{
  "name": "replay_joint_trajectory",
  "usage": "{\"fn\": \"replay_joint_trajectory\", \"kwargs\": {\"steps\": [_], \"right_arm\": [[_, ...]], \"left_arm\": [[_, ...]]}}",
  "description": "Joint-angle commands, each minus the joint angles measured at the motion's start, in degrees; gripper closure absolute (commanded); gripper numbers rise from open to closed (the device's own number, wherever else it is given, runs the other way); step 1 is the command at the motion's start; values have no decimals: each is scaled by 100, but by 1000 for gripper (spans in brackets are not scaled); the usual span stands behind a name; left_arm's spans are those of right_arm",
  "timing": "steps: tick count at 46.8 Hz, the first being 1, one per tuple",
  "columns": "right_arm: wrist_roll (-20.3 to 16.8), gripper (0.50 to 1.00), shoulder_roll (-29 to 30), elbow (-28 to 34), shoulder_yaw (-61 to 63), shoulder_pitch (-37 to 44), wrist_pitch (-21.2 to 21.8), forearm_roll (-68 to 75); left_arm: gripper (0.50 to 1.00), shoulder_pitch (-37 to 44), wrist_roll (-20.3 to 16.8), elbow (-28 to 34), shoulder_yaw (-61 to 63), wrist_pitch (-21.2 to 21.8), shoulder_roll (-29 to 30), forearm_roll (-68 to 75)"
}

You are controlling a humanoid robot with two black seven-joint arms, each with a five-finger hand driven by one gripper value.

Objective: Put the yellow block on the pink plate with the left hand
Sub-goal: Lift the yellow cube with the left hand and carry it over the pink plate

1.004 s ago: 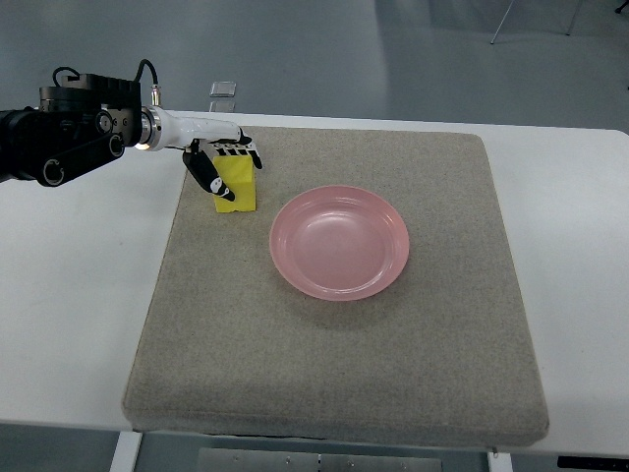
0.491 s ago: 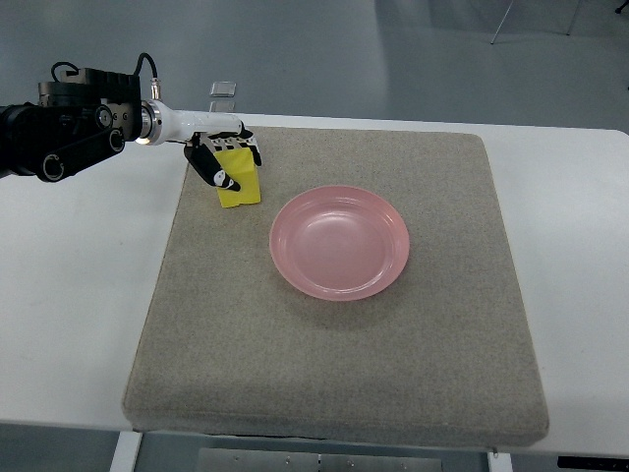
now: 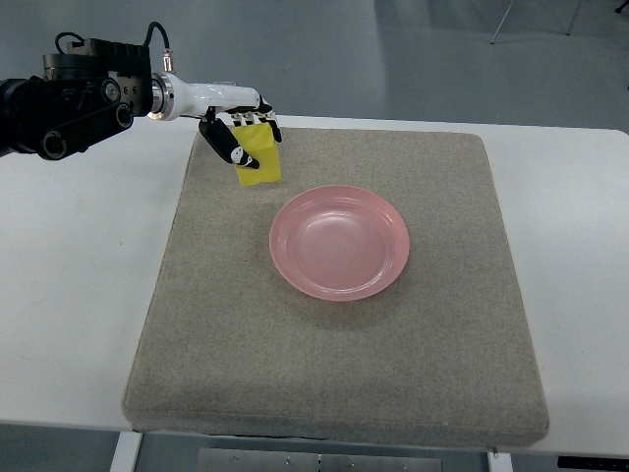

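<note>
I can make out no readable brand, label or writing anywhere from my top view; the only marks are black and white patches on the finger segments, too small to read as text. My left hand (image 3: 241, 136) reaches in from the left edge on its black forearm and white wrist, and its fingers (image 3: 228, 146) are curled around the yellow block (image 3: 260, 162), holding it. One dark-tipped digit crosses the block's left face, and the others close over its top edge from the far side, so the block hangs just below and to the right of the knuckles, with most of its yellow lower half showing. The block sits over the far left part of the grey mat (image 3: 334, 374), and its bottom is clear of the mat. It is near the pink plate (image 3: 339, 242), just beyond the plate's upper left rim and apart from it. The plate lies flat around the middle of the mat, which rests on the white table (image 3: 69, 295).
</note>
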Motion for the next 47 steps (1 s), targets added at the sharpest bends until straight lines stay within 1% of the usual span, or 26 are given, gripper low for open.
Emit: {"fn": "replay_joint_trajectory", "kwargs": {"steps": [1,10,15,21,41,47], "right_arm": [[-1,576,0,0,0,-6,0,-8],[-1,576,0,0,0,3,0,1],[-1,576,0,0,0,3,0,1],[-1,576,0,0,0,3,0,1],[-1,576,0,0,0,3,0,1],[-1,576,0,0,0,3,0,1]], "left_arm": [[887,-66,10,-240,-73,19,-4,17],[885,-163,10,-723,-73,124,-31,43],[883,-215,10,-908,-73,124,-206,114],[881,-207,10,-1075,-73,124,-259,237],[877,-110,1,-1031,-64,124,-655,553],[877,-101,1,-1023,-64,124,-664,808]]}}
